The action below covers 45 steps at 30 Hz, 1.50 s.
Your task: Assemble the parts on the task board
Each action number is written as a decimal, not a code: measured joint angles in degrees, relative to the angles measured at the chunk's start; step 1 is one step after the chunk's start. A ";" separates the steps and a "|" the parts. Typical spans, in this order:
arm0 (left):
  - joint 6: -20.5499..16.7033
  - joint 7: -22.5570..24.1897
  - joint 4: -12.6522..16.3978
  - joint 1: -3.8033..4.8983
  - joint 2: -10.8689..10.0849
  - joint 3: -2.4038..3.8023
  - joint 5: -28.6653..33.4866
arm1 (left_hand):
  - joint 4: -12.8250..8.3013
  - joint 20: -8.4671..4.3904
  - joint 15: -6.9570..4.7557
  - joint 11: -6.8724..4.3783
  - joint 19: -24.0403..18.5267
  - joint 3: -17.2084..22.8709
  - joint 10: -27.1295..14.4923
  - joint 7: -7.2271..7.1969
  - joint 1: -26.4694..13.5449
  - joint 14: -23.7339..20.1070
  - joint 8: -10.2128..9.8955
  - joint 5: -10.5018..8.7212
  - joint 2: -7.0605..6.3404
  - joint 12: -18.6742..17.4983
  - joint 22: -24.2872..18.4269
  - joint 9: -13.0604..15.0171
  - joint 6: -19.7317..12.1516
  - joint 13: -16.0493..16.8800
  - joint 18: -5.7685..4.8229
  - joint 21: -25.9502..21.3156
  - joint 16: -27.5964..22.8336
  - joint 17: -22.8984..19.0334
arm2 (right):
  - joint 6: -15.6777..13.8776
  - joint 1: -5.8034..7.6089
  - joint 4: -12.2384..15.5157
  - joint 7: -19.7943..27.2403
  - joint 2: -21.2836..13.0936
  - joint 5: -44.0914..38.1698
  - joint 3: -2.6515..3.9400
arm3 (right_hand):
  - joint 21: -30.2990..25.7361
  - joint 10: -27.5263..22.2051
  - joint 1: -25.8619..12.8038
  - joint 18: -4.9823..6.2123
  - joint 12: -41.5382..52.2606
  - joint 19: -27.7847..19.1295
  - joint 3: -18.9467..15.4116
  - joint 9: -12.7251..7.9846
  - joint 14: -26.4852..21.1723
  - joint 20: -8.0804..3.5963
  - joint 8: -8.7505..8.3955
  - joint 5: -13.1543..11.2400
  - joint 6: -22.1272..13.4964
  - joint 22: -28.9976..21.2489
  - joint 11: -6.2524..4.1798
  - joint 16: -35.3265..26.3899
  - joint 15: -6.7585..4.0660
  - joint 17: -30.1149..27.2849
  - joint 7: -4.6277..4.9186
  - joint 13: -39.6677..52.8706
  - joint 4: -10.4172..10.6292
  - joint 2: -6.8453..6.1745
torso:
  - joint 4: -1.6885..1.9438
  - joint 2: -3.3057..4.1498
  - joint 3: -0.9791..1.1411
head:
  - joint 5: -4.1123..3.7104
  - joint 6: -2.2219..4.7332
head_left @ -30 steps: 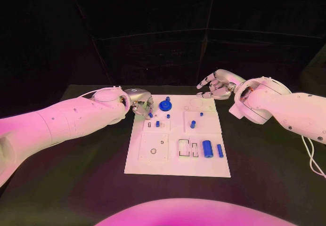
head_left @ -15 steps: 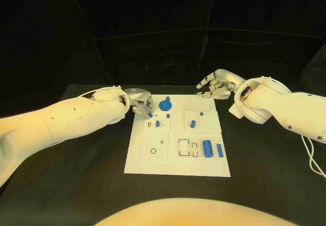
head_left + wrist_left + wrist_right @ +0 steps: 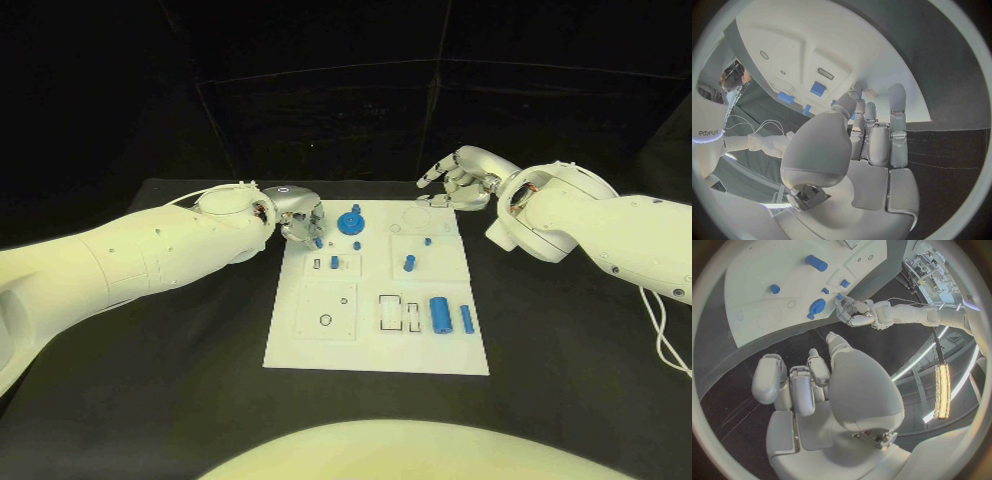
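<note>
White is the task board (image 3: 378, 345), lying flat in the middle of the black table (image 3: 577, 380) between the two arms, so each hand can reach its own half.

Blue parts are scattered over it. A round gear-like piece (image 3: 352, 225) stands near the far edge, small pegs (image 3: 333, 263) sit just nearer than it, and another peg (image 3: 408, 265) stands right of centre. Toward the near right, a fat cylinder (image 3: 440, 314) and a slim one (image 3: 467, 320) lie side by side next to an outlined slot (image 3: 391, 313), probably staged there for insertion.

Left hand (image 3: 300, 222) is down at the board's far left corner, fingers drawn together over the edge. A small blue bit (image 3: 319, 243) shows at its fingertips; from the head view it looks pinched, though I can't be sure, and the left wrist view shows fingers (image 3: 879, 135) side by side with the tips hidden.

Right hand (image 3: 459, 185) hangs off the far right corner, apart from the board, fingers curled in loosely and holding nothing, apparently waiting its turn while the left works.
</note>
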 measured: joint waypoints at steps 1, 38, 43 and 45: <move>-0.01 -0.01 0.00 0.00 0.00 0.00 0.00 | 0.00 0.00 0.00 0.00 0.00 0.00 0.00 0.04 0.00 0.00 0.00 0.00 0.00 -0.11 0.00 0.00 0.04 0.00 0.00 0.00 0.00 0.00 | 0.00 0.00 0.00 0.00 0.00 0.00 0.00 | 0.00 0.00 0.00 0.00 0.00 0.00 0.00 0.00 0.00 0.00 0.00 0.00 0.00 0.00 0.00 0.00 0.00 0.00 0.00 0.00 0.00 0.00 | -0.01 -0.01 0.01 | 0.00 0.00; -0.20 -0.13 -0.19 0.02 -0.19 -0.01 0.82 | -2.51 0.00 0.00 0.21 0.00 4.56 1.02 1.23 -0.52 0.00 -3.85 0.01 -0.55 -1.54 1.32 -2.38 -2.27 -1.06 0.00 0.68 0.00 -0.05 | 0.12 0.00 -0.15 -0.01 0.08 -0.01 -0.01 | 0.00 0.00 0.00 0.00 0.00 0.00 0.00 0.00 0.00 0.00 0.00 0.00 0.00 0.00 0.00 0.00 0.00 -0.01 0.00 -0.02 0.00 0.00 | 0.01 -0.03 0.02 | -0.08 -0.10; -0.26 -0.13 -0.24 0.02 -0.19 -0.01 1.17 | -2.35 0.00 0.00 0.21 0.00 4.72 1.02 1.23 -0.52 0.00 -4.17 0.01 -0.55 -1.54 1.38 -2.46 -2.27 -1.06 0.00 0.68 0.00 -0.06 | 0.15 0.00 -0.17 -0.02 0.11 -0.01 -0.01 | 0.00 0.00 0.00 0.00 0.00 0.00 0.00 0.00 0.00 0.00 0.00 0.00 0.00 0.00 0.00 0.00 0.00 -0.02 0.00 -0.02 0.00 0.00 | 0.01 -0.03 0.03 | -0.08 -0.10; -0.28 -0.13 -0.28 0.02 -0.18 -0.01 1.29 | -2.51 0.00 0.00 0.21 0.00 4.88 1.02 1.23 -0.52 0.00 -4.17 0.01 -0.55 -1.54 1.38 -2.52 -2.27 -1.06 0.00 0.68 0.00 -0.05 | 0.16 0.00 -0.17 -0.02 0.11 -0.01 -0.01 | 0.00 0.00 0.00 0.00 0.00 0.00 0.00 0.00 0.00 0.00 0.00 0.00 0.00 0.00 0.00 0.00 0.00 -0.02 0.00 -0.02 0.00 0.00 | 0.01 -0.03 0.03 | -0.05 -0.10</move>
